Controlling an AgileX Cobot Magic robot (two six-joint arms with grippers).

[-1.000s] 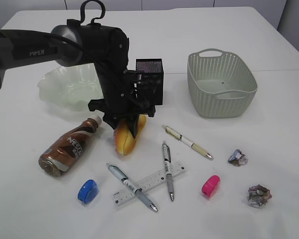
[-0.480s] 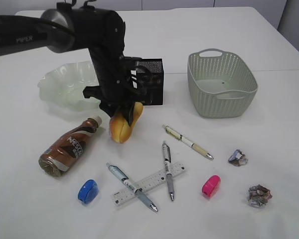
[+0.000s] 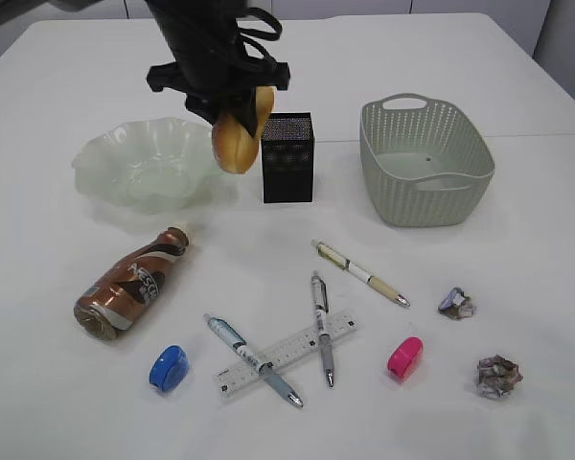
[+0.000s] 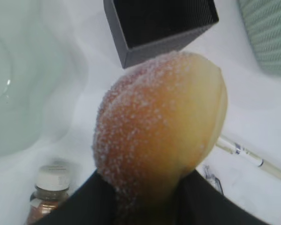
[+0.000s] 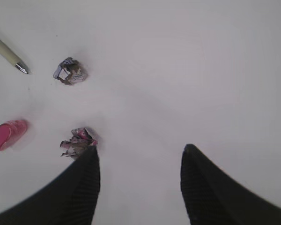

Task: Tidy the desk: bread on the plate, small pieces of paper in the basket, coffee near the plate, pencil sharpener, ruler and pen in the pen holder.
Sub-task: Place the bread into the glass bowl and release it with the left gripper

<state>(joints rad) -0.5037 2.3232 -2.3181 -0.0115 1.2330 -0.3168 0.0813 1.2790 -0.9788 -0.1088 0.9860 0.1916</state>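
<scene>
Bread [image 4: 159, 126] fills my left wrist view: a golden, sugar-dusted bun, soft and light by my judgement, easily squashed, so I'd pinch it gently across its narrow end. My left gripper [image 3: 238, 103] is clenched on it, lifted clear of the table, the plate [image 3: 105, 158] at its nine o'clock. Farther right, my right gripper [image 5: 139, 183] hangs released over bare table.

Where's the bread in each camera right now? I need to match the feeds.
Exterior view: bread in the left gripper, upper centre-left, lifted off the table, between the plate and the pen holder.
Left wrist view: bread fills the centre, clamped at the bottom.
Right wrist view: not in it.
Shared landmark: the pen holder, just behind the bread in the first two.
</scene>
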